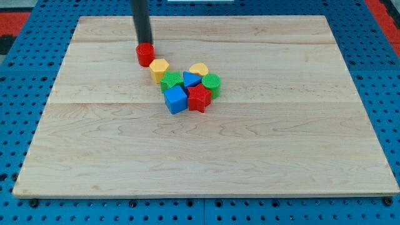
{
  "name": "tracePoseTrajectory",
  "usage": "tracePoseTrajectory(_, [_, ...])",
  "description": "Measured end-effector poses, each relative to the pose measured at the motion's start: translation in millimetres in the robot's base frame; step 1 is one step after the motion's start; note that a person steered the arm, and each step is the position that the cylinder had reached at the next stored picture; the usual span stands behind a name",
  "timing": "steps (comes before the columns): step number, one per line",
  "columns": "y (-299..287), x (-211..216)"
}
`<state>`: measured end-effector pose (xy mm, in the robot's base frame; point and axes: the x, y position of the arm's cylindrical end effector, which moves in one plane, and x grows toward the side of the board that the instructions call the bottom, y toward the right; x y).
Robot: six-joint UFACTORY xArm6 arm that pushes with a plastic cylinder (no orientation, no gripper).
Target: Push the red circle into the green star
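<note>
The red circle (145,54) stands on the wooden board at the view's upper left of a cluster of blocks. My tip (145,44) is right behind it, touching its top edge on the side toward the view's top. The green star (171,81) lies down and to the right of the red circle, inside the cluster. A yellow block (159,69) sits between the red circle and the green star, touching or nearly touching both.
The cluster also holds a blue cube (176,99), a red star (199,98), a blue block (192,79), a green circle (211,84) and a yellow heart (199,69). The wooden board (262,144) lies on a blue perforated table.
</note>
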<state>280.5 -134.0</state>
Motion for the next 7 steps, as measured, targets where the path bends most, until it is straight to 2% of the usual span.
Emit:
tracePoseTrajectory(1, [-13, 14])
tracePoseTrajectory(2, [14, 36])
tracePoseTrajectory(4, [60, 26])
tracePoseTrajectory(6, [69, 33])
tracePoseTrajectory(7, [83, 65])
